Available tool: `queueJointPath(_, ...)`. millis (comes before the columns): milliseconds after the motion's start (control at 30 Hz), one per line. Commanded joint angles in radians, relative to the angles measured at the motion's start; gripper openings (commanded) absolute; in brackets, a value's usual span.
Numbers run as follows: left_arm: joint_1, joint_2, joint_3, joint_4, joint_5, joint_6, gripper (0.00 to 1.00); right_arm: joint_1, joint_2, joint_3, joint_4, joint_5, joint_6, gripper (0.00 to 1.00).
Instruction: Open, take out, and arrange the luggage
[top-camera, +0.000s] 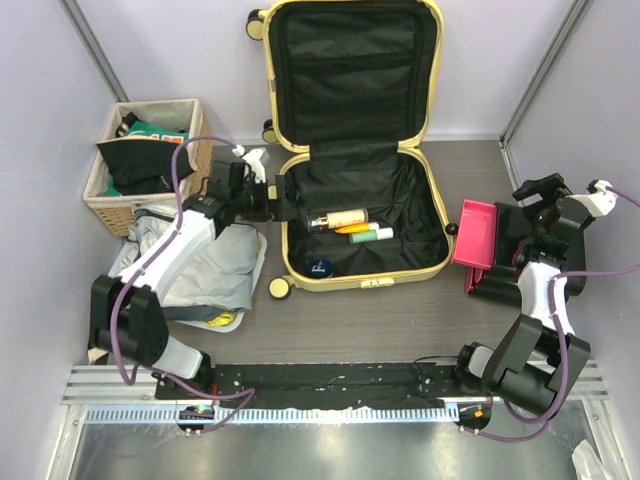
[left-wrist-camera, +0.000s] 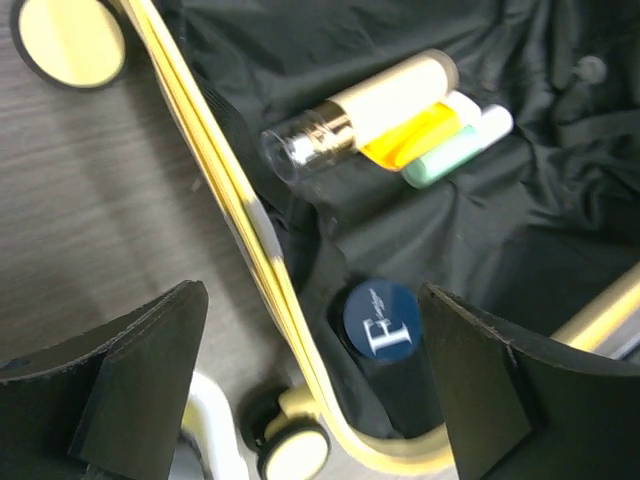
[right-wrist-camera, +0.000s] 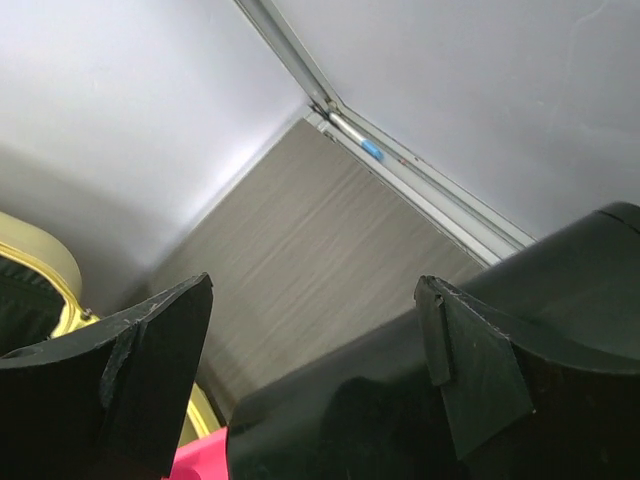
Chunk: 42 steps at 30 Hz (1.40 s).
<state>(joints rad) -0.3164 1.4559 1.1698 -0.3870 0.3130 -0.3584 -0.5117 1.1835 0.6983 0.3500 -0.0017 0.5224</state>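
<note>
The luggage (top-camera: 352, 262), a pale-yellow hard suitcase, lies open mid-table with its lid (top-camera: 350, 70) propped up against the back wall. On its black lining lie a beige bottle (top-camera: 340, 218), an orange tube (top-camera: 353, 228), a green tube (top-camera: 372, 236) and a round blue tin (top-camera: 320, 268). My left gripper (top-camera: 281, 198) hovers open over the suitcase's left rim (left-wrist-camera: 262, 250). In the left wrist view the blue tin (left-wrist-camera: 380, 320) shows between the open left gripper (left-wrist-camera: 315, 390) fingers. My right gripper (top-camera: 530, 193) stands open at the far right, holding nothing.
A wicker basket (top-camera: 105, 205) of clothes stands at the back left, with a grey garment heap (top-camera: 205, 268) in front of it. A black case (top-camera: 510, 262) with a pink inside (top-camera: 475, 232) lies open right of the suitcase, under my right gripper (right-wrist-camera: 310, 370).
</note>
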Motion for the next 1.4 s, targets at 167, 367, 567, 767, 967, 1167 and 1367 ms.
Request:
queueJointPath(167,-0.021,0.231,0.22,-0.049,-0.078,0.058,0.84,0.012,-0.136,0.041,-0.292,-0.032,-0.084,0.9)
queueJointPath(367,-0.032,0.394,0.353,-0.133,-0.062,0.091,0.67,0.218,-0.142,0.164,-0.344,-0.068,-0.215,0.85)
queueJointPath(567,-0.03,0.465,0.38,-0.176,-0.13,0.125,0.23,0.469,-0.067,0.32,-0.415,-0.116,-0.354,0.85)
queueJointPath(767,0.008,0.437,0.343,-0.176,-0.195,0.15,0.0,0.697,0.083,0.434,-0.436,-0.236,-0.519,0.85)
queueJointPath(967,0.051,0.4,0.321,-0.179,-0.219,0.154,0.0,0.876,0.304,0.567,-0.489,-0.267,-0.674,0.86)
queueJointPath(1167,0.076,0.39,0.317,-0.2,-0.284,0.177,0.0,0.999,0.563,0.769,-0.562,-0.279,-0.781,0.85)
queueJointPath(1367,0.08,0.38,0.312,-0.185,-0.226,0.159,0.0,1.065,0.735,0.894,-0.615,-0.279,-0.869,0.81)
